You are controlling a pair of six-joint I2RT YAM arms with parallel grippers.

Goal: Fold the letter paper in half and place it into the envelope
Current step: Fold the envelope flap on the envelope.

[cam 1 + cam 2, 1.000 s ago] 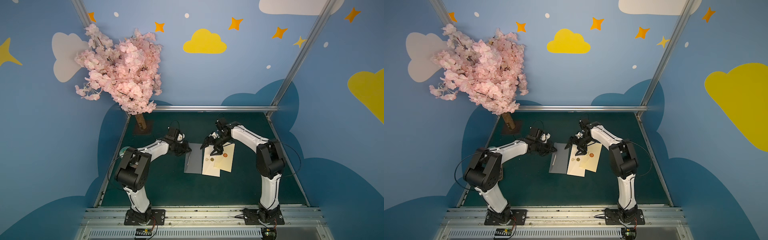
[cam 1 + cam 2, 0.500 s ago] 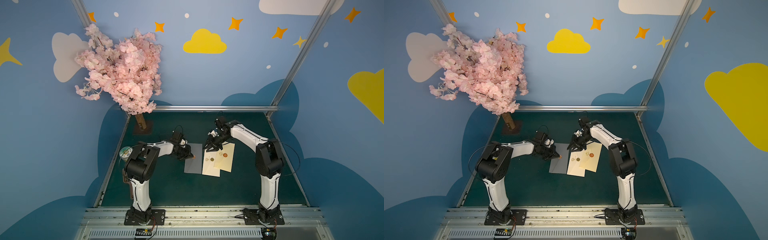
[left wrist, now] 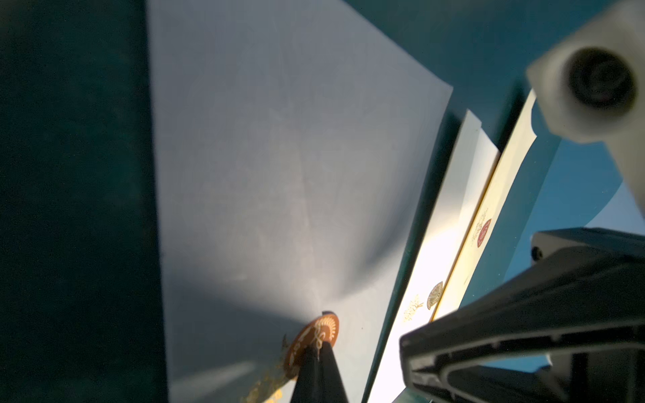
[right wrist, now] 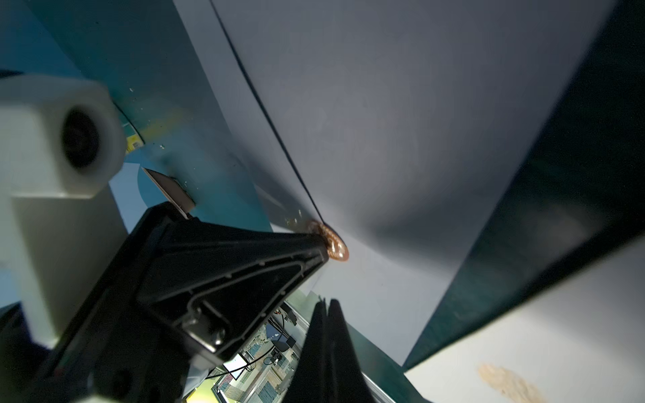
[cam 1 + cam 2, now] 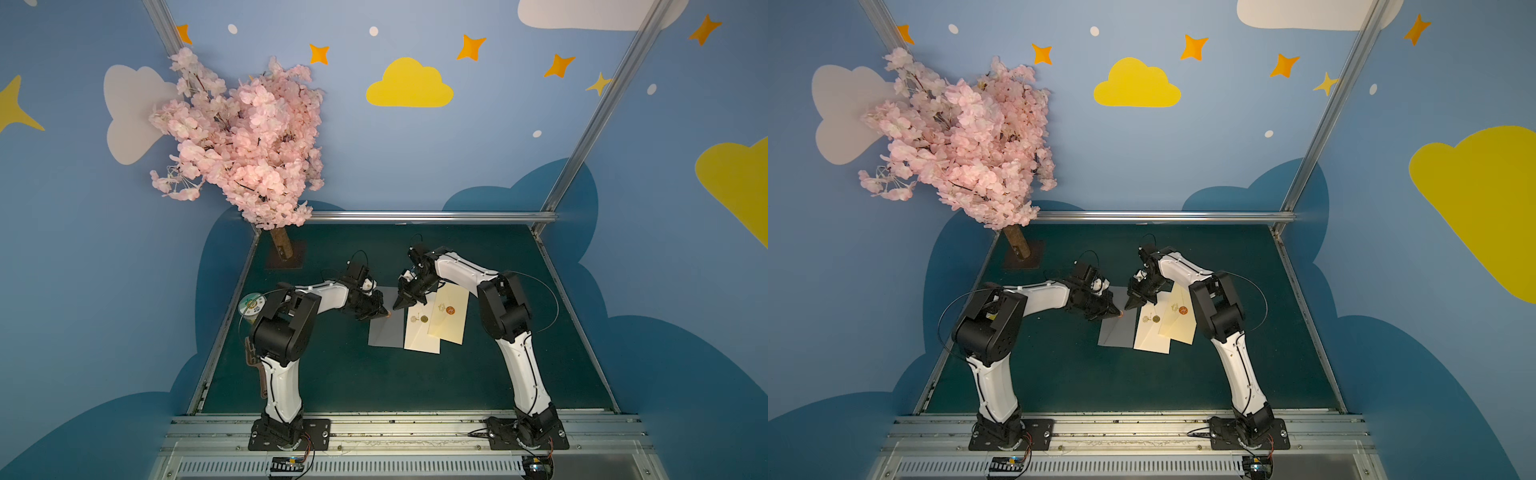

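One grey envelope on green mat (image 5: 374, 386), frame centre; two cream envelopes – left envelope (image 5: 420, 338) against its right edge, right envelope (image 5: 451, 322) overlapping that. Left gripper (image 5: 385, 313) pinched tight on one brown seal disc (image 3: 316, 336), tip on grey envelope. Right gripper (image 5: 398, 306) closed, empty, just beside. Both grippers cover grey envelope's top edge. One blossom tree (image 5: 245, 141) upper left, one tape roll (image 5: 251, 305) mid-left.

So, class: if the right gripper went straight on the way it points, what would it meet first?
Probably the grey envelope, just ahead of the right gripper, close beside the round seal in the left gripper; depth is unclear.
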